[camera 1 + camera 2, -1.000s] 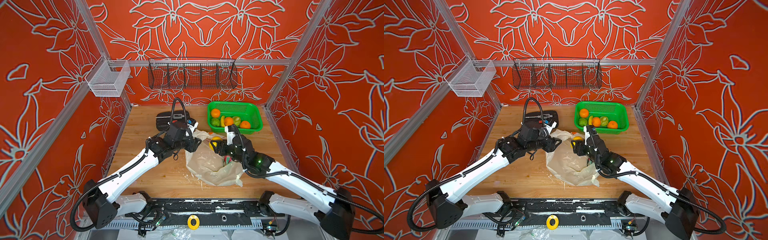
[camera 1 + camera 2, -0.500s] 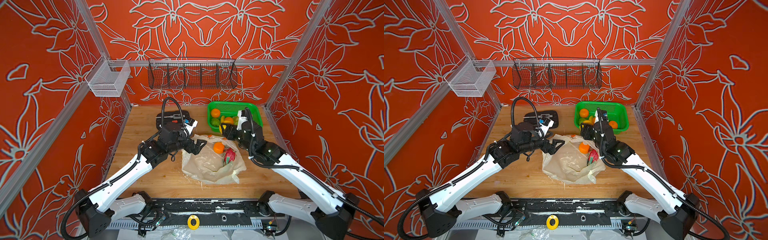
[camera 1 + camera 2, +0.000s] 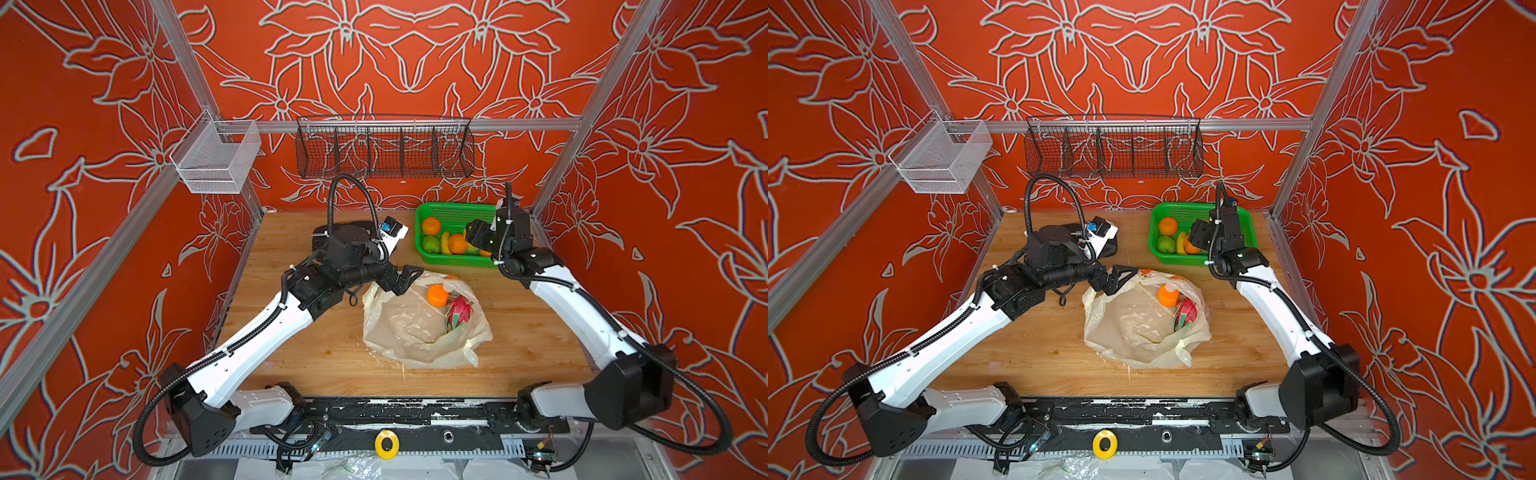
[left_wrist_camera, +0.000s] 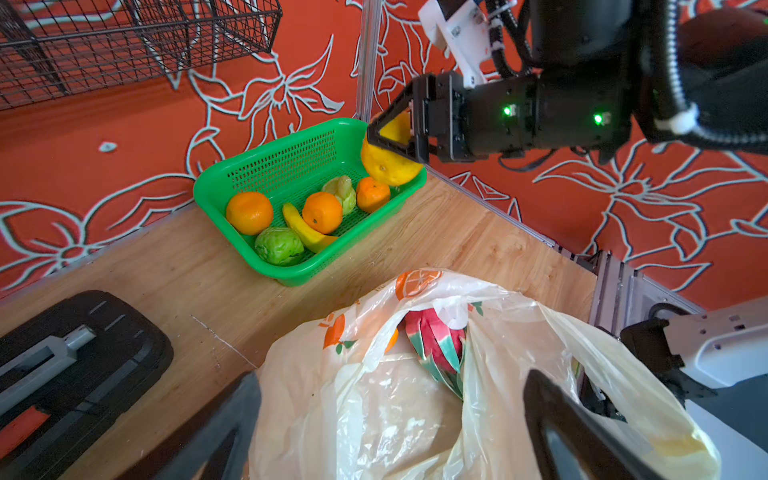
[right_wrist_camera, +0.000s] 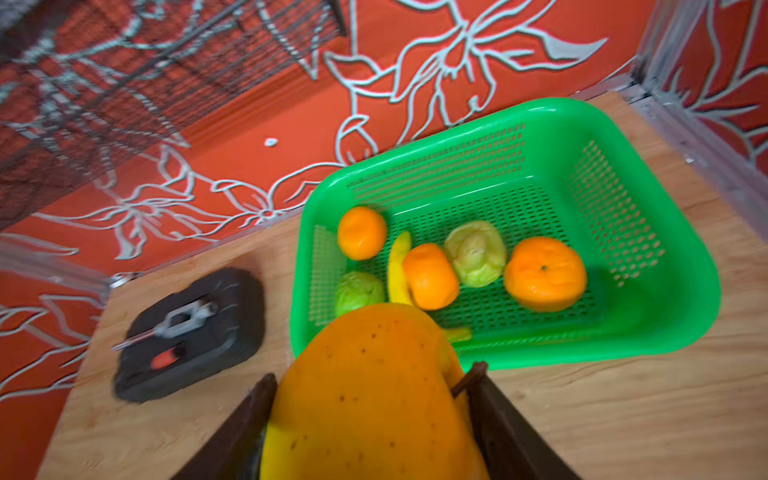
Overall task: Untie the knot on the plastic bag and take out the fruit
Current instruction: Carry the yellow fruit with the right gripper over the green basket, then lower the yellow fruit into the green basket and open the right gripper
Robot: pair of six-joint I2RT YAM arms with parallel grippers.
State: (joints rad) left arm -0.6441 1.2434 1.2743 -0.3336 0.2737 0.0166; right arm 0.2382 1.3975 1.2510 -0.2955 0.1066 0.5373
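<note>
The plastic bag [image 3: 415,332] lies slumped on the table with its mouth open; no knot shows. An orange [image 3: 437,295] and a pink-green dragon fruit [image 3: 459,311] rest inside it. My left gripper [image 3: 409,279] hovers open at the bag's far-left rim, and in the left wrist view its fingers [image 4: 245,415] straddle loose plastic without pinching it. My right gripper [image 5: 370,399] is shut on a yellow fruit [image 5: 374,374]. It holds the fruit over the near edge of the green basket [image 3: 453,206].
The green basket [image 5: 665,311] holds oranges, two bumpy green fruits and a small banana. A black tool case [image 4: 62,365] lies at the back left of the table. A dark wire rack [image 3: 384,149] and a white mesh bin [image 3: 216,162] hang on the walls.
My left gripper opened and let go of the bag's rim, and the bag sagged flat. My right gripper carried the yellow fruit out of the bag and back to the green basket.
</note>
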